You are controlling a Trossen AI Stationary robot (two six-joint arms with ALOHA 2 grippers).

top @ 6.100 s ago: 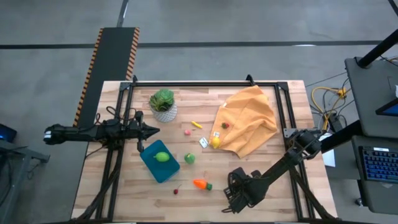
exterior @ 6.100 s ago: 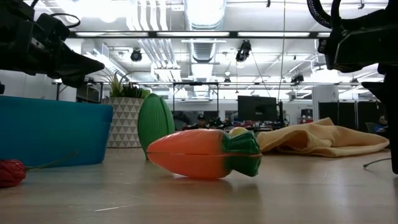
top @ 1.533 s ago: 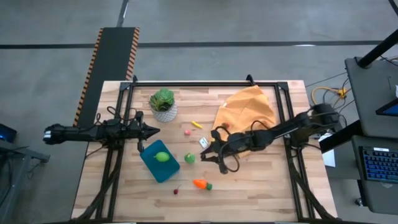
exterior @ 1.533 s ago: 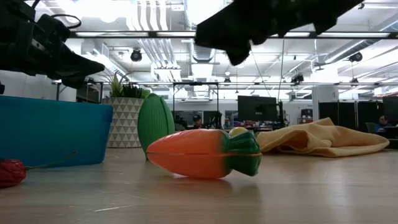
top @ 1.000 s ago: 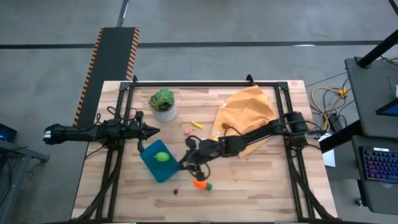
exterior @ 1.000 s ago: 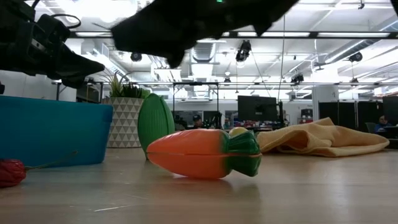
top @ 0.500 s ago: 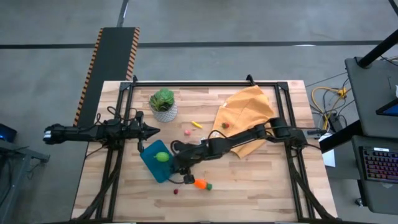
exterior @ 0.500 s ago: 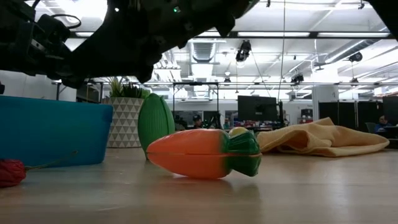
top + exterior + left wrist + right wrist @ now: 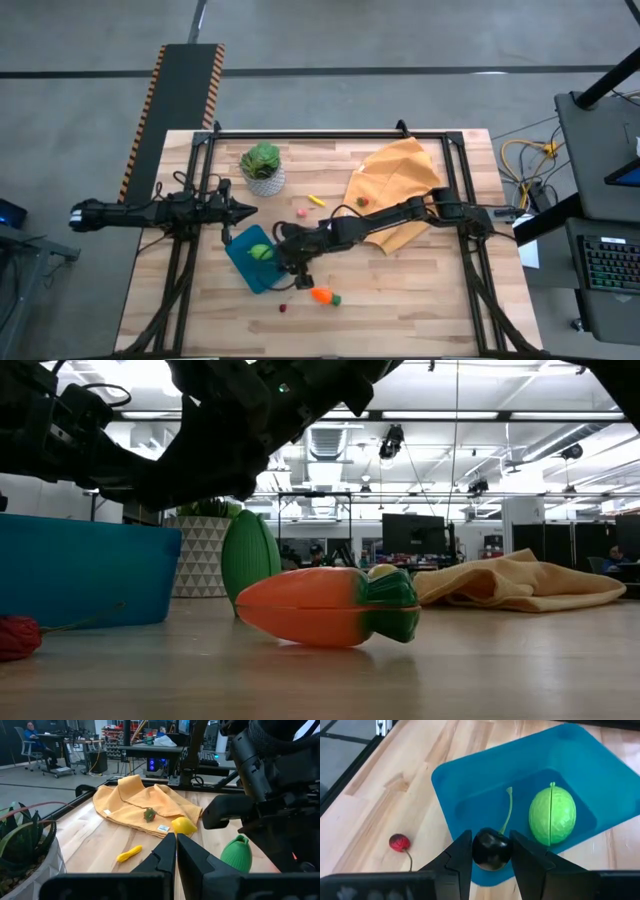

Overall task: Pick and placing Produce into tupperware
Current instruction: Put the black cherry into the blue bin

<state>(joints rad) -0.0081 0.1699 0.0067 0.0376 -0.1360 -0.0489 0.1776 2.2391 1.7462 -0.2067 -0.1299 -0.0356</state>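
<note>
The teal tupperware [image 9: 250, 268] lies left of the table's middle with a green fruit [image 9: 552, 816] resting inside on its floor. My right gripper [image 9: 491, 856] hangs over the container's right edge, shut on a dark cherry [image 9: 491, 849]. It also shows in the high view, my right gripper [image 9: 286, 262]. A red cherry [image 9: 399, 842] and an orange carrot [image 9: 322, 296] lie on the wood near the container. My left gripper [image 9: 175, 854] waits shut at the table's left, just beyond the container's far corner. My right gripper pinches the dark cherry's round body [image 9: 491, 844] between its two fingers. The fingers slant down from the table's right side. The cherry is lifted clear above the tupperware's rim [image 9: 470, 875], and its green stem [image 9: 508, 810] sticks out ahead of the fingers.
A potted plant [image 9: 262, 167] stands at the far left and an orange cloth [image 9: 398, 192] lies at the far right. A green pear-like toy [image 9: 236, 852], a lemon [image 9: 183, 825] and a small yellow piece [image 9: 129, 853] lie on the wood between them.
My right gripper has travelled toward the table's left edge, from beside the carrot to over the tupperware's right edge, and has tipped further downward. The gap between its fingers has stayed the same.
</note>
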